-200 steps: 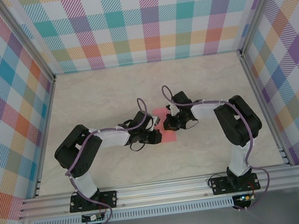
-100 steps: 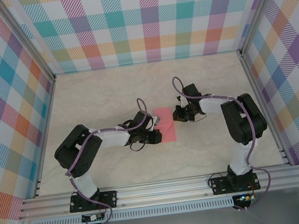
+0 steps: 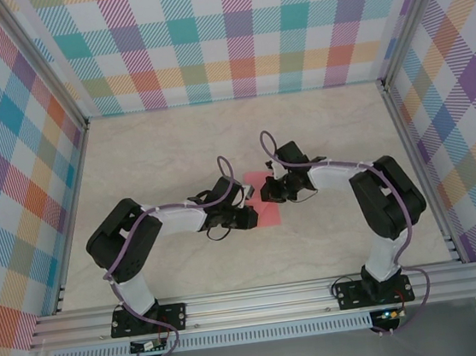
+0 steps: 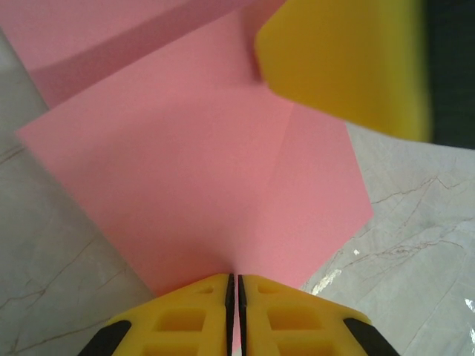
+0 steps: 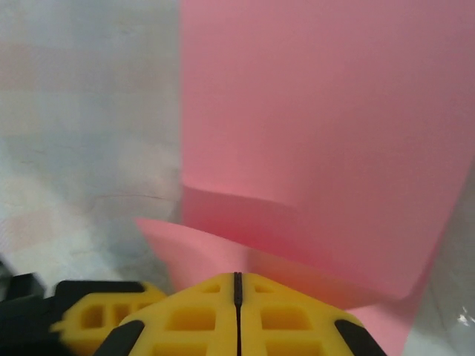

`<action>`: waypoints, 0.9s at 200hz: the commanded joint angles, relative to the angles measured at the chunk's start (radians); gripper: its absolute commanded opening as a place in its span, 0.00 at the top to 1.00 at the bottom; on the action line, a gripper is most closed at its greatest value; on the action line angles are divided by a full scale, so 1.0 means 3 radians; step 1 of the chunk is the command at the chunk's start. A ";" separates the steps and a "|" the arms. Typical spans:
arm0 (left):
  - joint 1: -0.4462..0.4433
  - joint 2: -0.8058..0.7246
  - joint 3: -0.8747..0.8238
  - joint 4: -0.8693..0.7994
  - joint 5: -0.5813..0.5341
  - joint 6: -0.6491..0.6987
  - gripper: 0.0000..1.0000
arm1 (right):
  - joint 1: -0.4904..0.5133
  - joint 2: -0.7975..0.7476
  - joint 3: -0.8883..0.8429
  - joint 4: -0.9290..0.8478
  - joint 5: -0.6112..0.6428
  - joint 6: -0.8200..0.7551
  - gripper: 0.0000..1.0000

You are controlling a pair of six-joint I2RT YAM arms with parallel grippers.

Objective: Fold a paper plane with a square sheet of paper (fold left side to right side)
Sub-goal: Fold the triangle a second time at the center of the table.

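Lying at the middle of the pale marbled table (image 3: 165, 143), the thin, matte salmon-pink sheet of paper (image 4: 200, 185) is folded to a rectangle, its long axis running from the near edge to the far edge. The left gripper (image 4: 234, 285) is opening just above its creased edge. The right gripper (image 5: 237, 285), jaws pressed together, sits at a curled flap.

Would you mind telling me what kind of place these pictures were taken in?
Most likely a robot test cell: a left arm and right arm bolted to an aluminium rail, a marble-look tabletop, and bright checked panels enclosing it on three sides.
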 commanded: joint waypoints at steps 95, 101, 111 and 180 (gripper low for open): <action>-0.0051 -0.0243 0.0023 -0.0006 0.0410 -0.0154 0.86 | -0.0025 0.0223 0.0095 -0.0274 0.0130 -0.0059 0.93; -0.0052 -0.0212 0.0029 0.0009 0.0427 -0.0157 0.86 | -0.0025 0.0216 0.0095 -0.0275 0.0136 -0.0060 0.93; -0.0051 -0.0164 0.0030 0.0029 0.0443 -0.0157 0.86 | -0.0024 0.0216 0.0095 -0.0289 0.0145 -0.0062 0.93; -0.0047 0.0028 0.0065 -0.0020 0.0313 -0.0107 0.86 | -0.0025 0.0211 0.0090 -0.0336 0.0190 -0.0088 0.93</action>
